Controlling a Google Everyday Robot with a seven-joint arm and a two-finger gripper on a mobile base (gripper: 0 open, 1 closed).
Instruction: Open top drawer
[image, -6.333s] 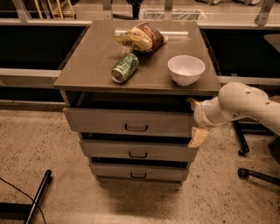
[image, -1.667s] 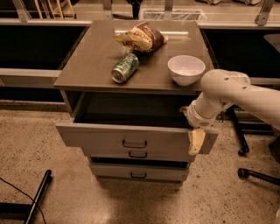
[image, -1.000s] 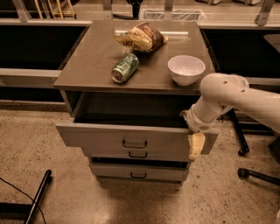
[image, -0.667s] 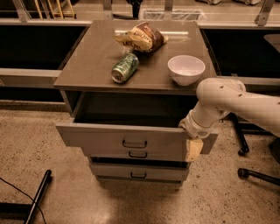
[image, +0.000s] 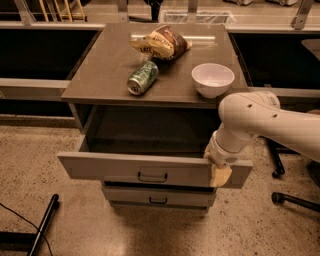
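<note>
Claw: my gripper (image: 220, 172) sits right of centre in the frame, at the right end of the top drawer's front, against its upper edge.
Grip: I cannot tell whether my claw is apart, together or clamped on the front.
Arm: my white arm (image: 270, 120) comes in from the right edge and bends down to the drawer.
Top drawer: the top drawer (image: 125, 170) is at centre frame, standing well out from the cabinet, with its plain grey inside showing.
Handle: the small dark loop handle (image: 152, 176) is at the middle of the front, well left of my claw.
Below: a second drawer (image: 157, 199) sits shut under it.
Cabinet top (image: 100, 75): a green can (image: 142, 77) on its side, a white bowl (image: 213, 79) to the right, and a crumpled snack bag (image: 160, 44) behind them.
</note>
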